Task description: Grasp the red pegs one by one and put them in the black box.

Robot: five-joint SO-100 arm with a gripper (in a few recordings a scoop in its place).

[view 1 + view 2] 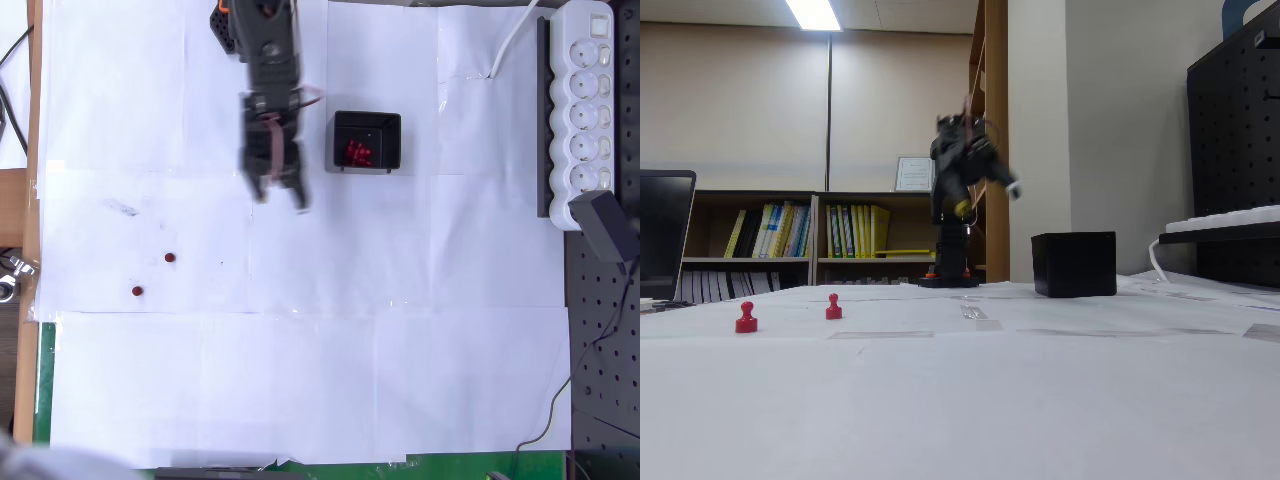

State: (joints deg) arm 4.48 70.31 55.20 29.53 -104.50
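Overhead view: the gripper is blurred beside the black box, which holds a cluster of red pegs; two loose pegs lie well apart, down-left of it. I cannot tell its opening or load. Fixed view: the gripper is raised; a hasty descent may topple the upright pegs.

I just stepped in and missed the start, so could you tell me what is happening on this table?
A black robot arm is sorting small red pegs into a small square black plastic box. A cluster of pegs already lies inside it, while two pegs still stand on the white paper-covered table. The claw is raised in the air beside the box, blurred by motion; whether it carries anything cannot be told.
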